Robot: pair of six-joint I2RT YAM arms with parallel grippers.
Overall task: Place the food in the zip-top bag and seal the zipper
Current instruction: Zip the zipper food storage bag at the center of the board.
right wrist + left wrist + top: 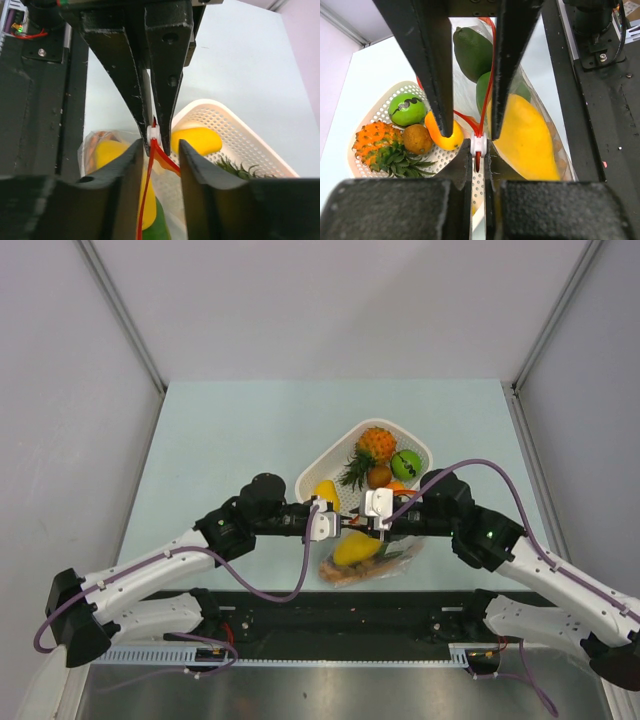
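The clear zip-top bag (400, 558) lies at the near middle, holding a yellow fruit (530, 140), green fruits (472, 50) and an orange piece (345, 577). Its red-orange zipper (490, 75) carries a white slider (478, 143). My left gripper (478, 152) is shut on the zipper's end at the slider; it also shows in the top view (330, 523). My right gripper (157, 147) (375, 515) is open, its fingers on either side of the zipper strip (146, 200) without touching it, tip to tip with the left gripper.
The white perforated basket (330, 455) stands just behind the bag. It holds a spiky orange fruit (375, 443), a green fruit (406, 462), a brown fruit (379, 476) and a yellow piece (327, 492). A black rail (350, 610) runs along the near edge.
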